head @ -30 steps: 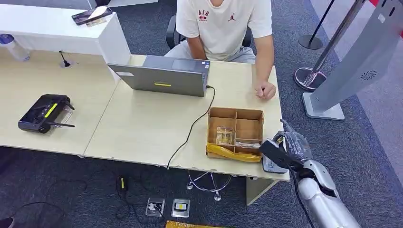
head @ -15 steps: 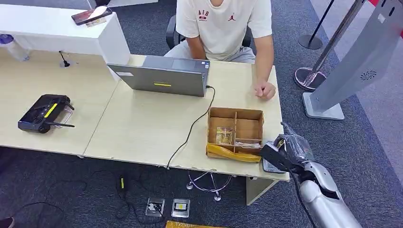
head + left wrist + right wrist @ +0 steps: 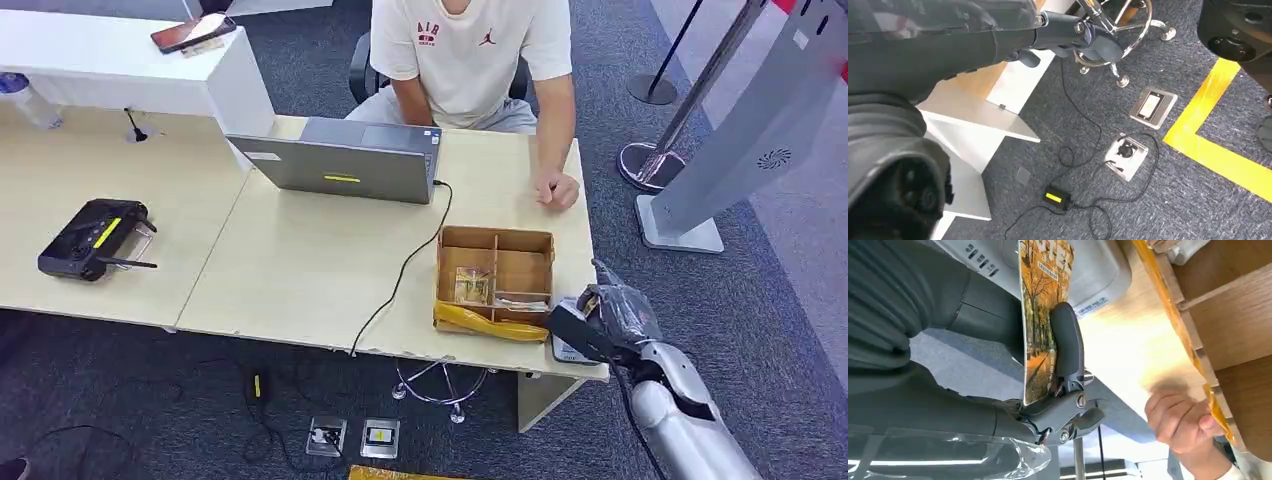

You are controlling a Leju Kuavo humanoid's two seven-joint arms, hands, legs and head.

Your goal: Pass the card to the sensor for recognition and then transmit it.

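Plainly the right hand (image 3: pixel 607 318) pinches the card (image 3: pixel 1044 315) edge-on just above the sensor (image 3: pixel 1088 270) at the desk (image 3: pixel 300 270) corner — a thin grip, so any tilt could drop it.

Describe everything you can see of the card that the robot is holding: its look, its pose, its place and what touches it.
The card is thin, flat and stiff-looking, printed with an autumn scene of orange-leaved trees and a few small lines of text near one end. The right robot hand pinches it between a dark finger on the printed face and the thumb behind. It is seen nearly edge-on, held just over the grey sensor at the near right corner of the desk, beside the wooden box. Whether it touches the sensor cannot be told.
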